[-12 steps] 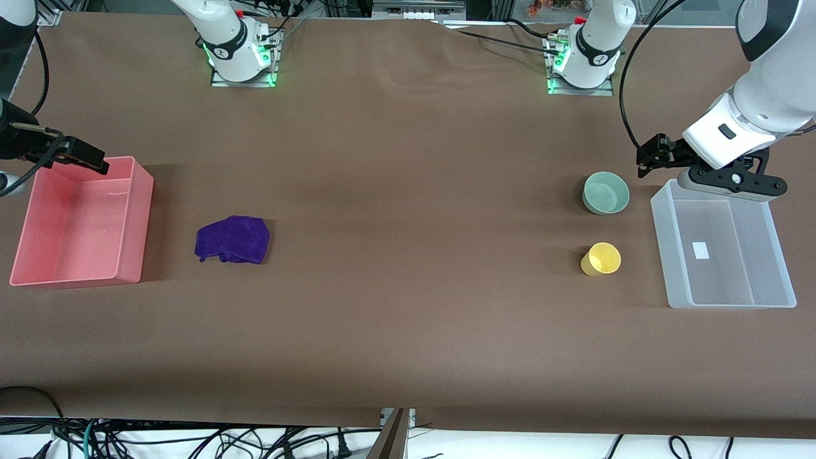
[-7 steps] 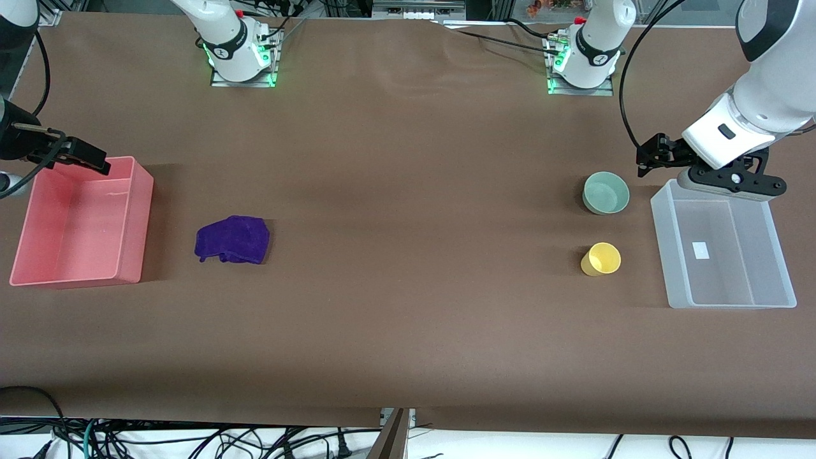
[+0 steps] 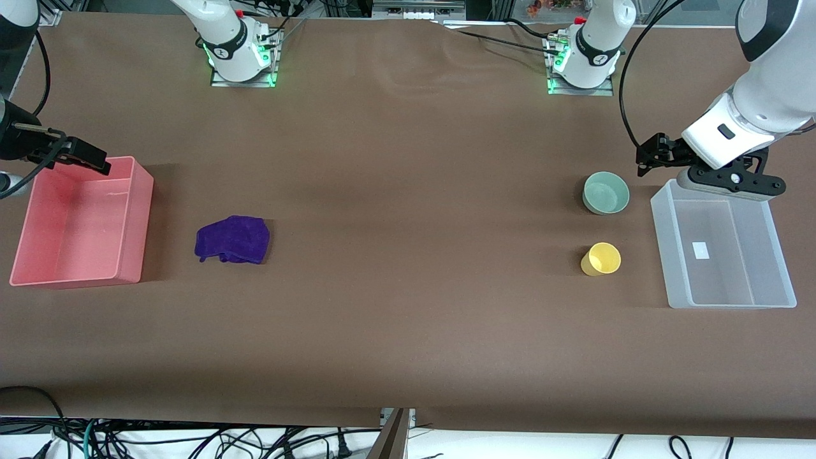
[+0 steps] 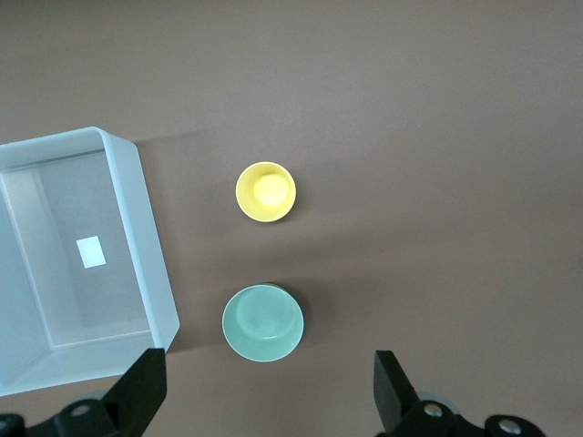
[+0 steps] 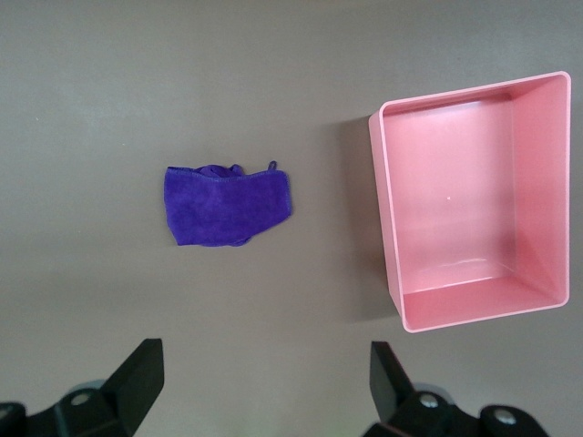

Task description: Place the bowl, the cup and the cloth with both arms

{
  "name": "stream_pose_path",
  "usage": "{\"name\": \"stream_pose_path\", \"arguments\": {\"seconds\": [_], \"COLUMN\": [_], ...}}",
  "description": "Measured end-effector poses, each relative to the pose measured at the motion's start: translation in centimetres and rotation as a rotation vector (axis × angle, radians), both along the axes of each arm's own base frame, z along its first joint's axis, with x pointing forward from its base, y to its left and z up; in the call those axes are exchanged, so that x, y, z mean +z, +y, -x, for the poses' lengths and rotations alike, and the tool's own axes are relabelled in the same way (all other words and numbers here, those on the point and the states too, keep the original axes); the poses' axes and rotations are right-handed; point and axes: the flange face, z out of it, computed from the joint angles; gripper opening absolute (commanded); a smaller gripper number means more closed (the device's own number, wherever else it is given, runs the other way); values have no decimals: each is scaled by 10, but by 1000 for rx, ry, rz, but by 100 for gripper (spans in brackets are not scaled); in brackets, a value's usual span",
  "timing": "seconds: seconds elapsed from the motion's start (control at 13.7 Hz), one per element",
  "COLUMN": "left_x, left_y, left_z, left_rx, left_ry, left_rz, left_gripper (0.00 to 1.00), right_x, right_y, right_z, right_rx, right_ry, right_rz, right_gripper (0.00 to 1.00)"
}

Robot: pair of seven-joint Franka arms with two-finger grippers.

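Note:
The pale green bowl and the yellow cup stand upright on the brown table near the left arm's end, the cup nearer the camera. In the left wrist view, the bowl and cup lie beside the clear bin. My left gripper hangs open and empty over the table by the bowl; it holds nothing. The purple cloth lies crumpled near the right arm's end. My right gripper hovers open over the pink bin's edge. In the right wrist view, the cloth lies ahead of the gripper.
An empty pink bin sits beside the cloth at the right arm's end, seen also in the right wrist view. An empty clear bin sits beside the bowl and cup, seen also in the left wrist view.

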Motion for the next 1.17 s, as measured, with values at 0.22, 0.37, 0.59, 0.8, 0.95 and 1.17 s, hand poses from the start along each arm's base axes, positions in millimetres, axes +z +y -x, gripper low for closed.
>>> {"name": "stream_pose_path", "arguments": {"seconds": [0.22,0.37,0.59,0.8,0.95,1.17], "left_x": [-4,-5,-5,-6,-6,-7], "left_y": [1,1,2,2,2,2], "left_z": [6,7,7,7,7,7], "left_rx": [2,4,6,8,8,8], "left_ry": [50,63,65,67,67,73], "left_rz": [-6,-8,-8,-8,-8,-9], "left_gripper": [100,100,100,100,100,100], "right_x": [0,0,-7,-27,-46,-68], "right_y": [0,0,0,5,16,22], "right_z": [0,0,-3,-12,-19,-30], "right_rx": [0,0,0,10,30,41], "right_ry": [0,1,11,39,66,78], "right_rz": [0,0,-1,-2,-3,-5], "right_gripper": [100,100,100,100,100,100]}}
